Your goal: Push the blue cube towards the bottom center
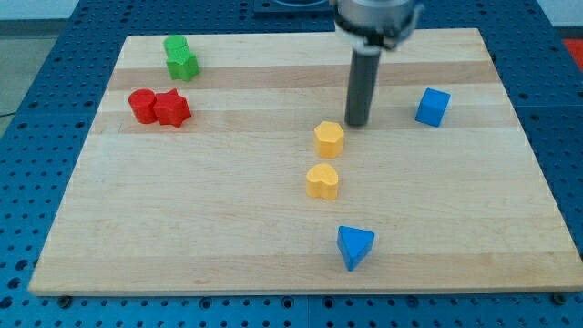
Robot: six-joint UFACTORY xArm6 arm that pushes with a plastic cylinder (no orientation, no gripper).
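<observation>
Blue cube [433, 107]: light, rigid, should slide easily on the worktop [228, 228].
My tip [356, 124]: bare rod, holds nothing, at the cube's 9 o'clock.
Contact: its 1 o'clock face.

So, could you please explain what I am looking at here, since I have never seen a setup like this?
There is one picture, from a single camera looking down at an angle on a wooden board. The dark rod coming from the view's top is the end of a robot arm; it holds nothing and only pushes. My tip sits just up and right of a yellow hexagonal block, and left of the blue cube it is meant to push. Also on the board: a yellow heart-like block, a blue triangular block, two red blocks touching, and two green blocks touching.
</observation>
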